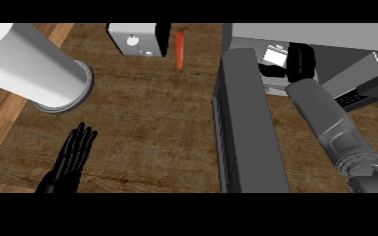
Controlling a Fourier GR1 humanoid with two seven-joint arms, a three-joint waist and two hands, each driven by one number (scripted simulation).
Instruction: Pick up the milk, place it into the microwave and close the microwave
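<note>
Saw no readable writing; milk carton (274,56) showed only white panel with tiny dark marks on top, too small for me to read. Milk sat inside open microwave (310,37), right hand (300,62) curled round it from right side, fingers black against carton. Microwave door (247,125) stood open, edge toward me, left of right forearm. Left hand (70,160) lay low left over counter (148,110), fingers straight, holding nothing. Orange carrot (179,50) lay well left of milk, beside white box (136,39). Grey cylinder (40,70) at far left
</note>
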